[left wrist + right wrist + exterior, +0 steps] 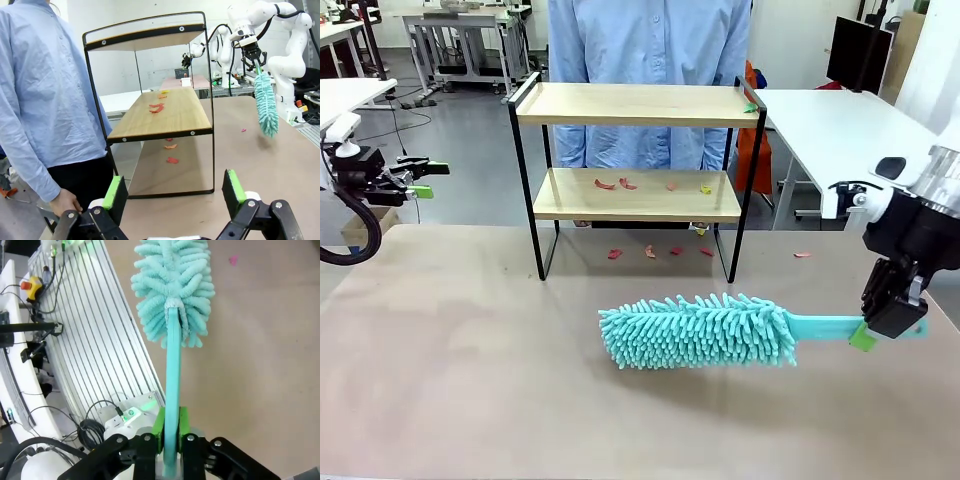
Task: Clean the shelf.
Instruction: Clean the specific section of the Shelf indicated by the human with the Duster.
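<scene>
1 shelf (635, 103), 1 duster (700, 330), 1 pers. (650, 40)

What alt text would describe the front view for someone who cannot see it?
The right end effector grips a teal duster by its handle above the table. Behind it stands a two-tier shelf with scraps on its lower board.

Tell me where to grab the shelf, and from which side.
Take the shelf by the thin black rail arching over its left end, probably coming from the robot's left with the open left gripper. That bar looks slim enough for the jaws and stands clear above the top board; the boards look too wide. The right gripper is shut on the duster.
</scene>
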